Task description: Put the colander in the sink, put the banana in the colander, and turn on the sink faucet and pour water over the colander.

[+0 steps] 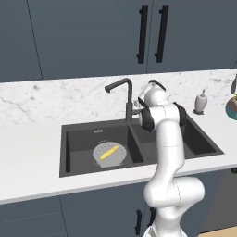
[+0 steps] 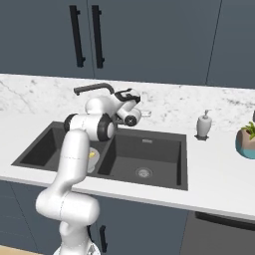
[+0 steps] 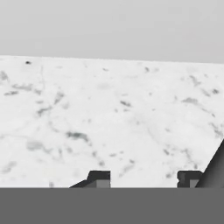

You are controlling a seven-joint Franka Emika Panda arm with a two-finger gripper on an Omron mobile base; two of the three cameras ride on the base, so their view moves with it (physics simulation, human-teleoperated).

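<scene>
Colander: round, perforated metal | banana: curved, yellow, inside | sink: dark

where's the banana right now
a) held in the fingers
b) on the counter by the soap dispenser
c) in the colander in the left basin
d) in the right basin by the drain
c: the banana lies inside the colander, which sits in the left basin of the sink.
</scene>
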